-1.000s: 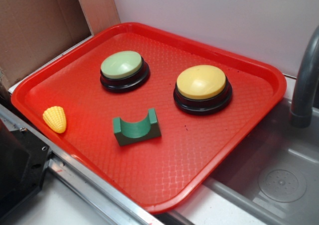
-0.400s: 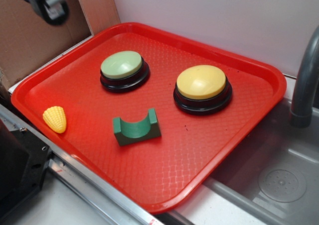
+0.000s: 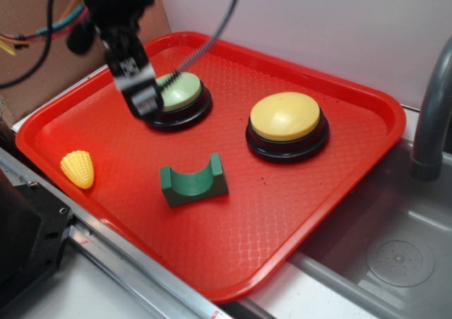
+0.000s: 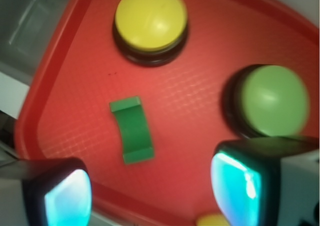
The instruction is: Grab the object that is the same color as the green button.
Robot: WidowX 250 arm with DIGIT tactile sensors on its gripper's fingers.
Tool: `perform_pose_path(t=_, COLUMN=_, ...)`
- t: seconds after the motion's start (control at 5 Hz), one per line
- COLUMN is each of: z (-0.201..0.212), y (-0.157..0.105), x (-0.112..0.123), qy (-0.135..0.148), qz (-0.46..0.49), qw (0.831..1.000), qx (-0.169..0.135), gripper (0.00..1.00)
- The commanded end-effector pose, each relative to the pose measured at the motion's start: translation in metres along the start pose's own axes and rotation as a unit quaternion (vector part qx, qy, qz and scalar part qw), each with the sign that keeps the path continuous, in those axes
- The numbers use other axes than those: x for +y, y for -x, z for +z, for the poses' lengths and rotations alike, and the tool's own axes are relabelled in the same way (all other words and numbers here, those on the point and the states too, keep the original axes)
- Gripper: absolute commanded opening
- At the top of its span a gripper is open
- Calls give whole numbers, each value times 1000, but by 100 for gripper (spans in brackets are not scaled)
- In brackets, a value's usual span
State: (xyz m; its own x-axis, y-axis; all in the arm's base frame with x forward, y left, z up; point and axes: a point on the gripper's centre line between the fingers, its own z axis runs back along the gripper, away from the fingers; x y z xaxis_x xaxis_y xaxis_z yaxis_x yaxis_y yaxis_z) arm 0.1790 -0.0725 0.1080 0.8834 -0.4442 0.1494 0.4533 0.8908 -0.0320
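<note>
A WidowX 250 gripper (image 3: 143, 99) is pictured in the upper left of the exterior frame, hanging above a red tray (image 3: 339, 192) and partly masking the green button (image 3: 180, 91), whose pale dome sits on a black base. The jaws are seen spread wide in the wrist view, with one pad (image 4: 67, 198) at the lower left and the other at the lower right, and nothing is held between them. The object to be grabbed, a small dark green block (image 3: 193, 181) with a curved groove across its top, is shown lying flat on the tray in the lower centre of the exterior frame, just below and to the right of the gripper, apart from both buttons. In the wrist view it lies between the pads and above them, not yet enclosed. A yellow button (image 3: 285, 117) is placed toward the centre right, and a yellow toy corn (image 3: 78, 169) is left near the tray's left rim. The approach stage is judged to be in hand. A shift toward the lower centre of the frame and a descent would be called for next, with the open jaws set either side of the block before closing.
</note>
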Motion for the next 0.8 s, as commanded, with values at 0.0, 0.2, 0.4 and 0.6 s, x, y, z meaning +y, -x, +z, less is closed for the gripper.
perform_pose_path(t=0.0, z=-67, y=-12, x=-17, qy=-15, qz=-2, qw=1000, qx=-16, gripper=100)
perform_pose_path(t=0.2, z=-92, y=-12, x=-16, qy=-50, qz=-5, qw=999, qx=7, gripper=100)
perform_pose_path(t=0.4, z=-100, y=-10, x=-12, qy=-45, qz=9, qw=999, qx=15, gripper=100)
perform_pose_path(t=0.6, z=-102, y=-10, x=-8, qy=-31, qz=34, qw=999, qx=13, gripper=0)
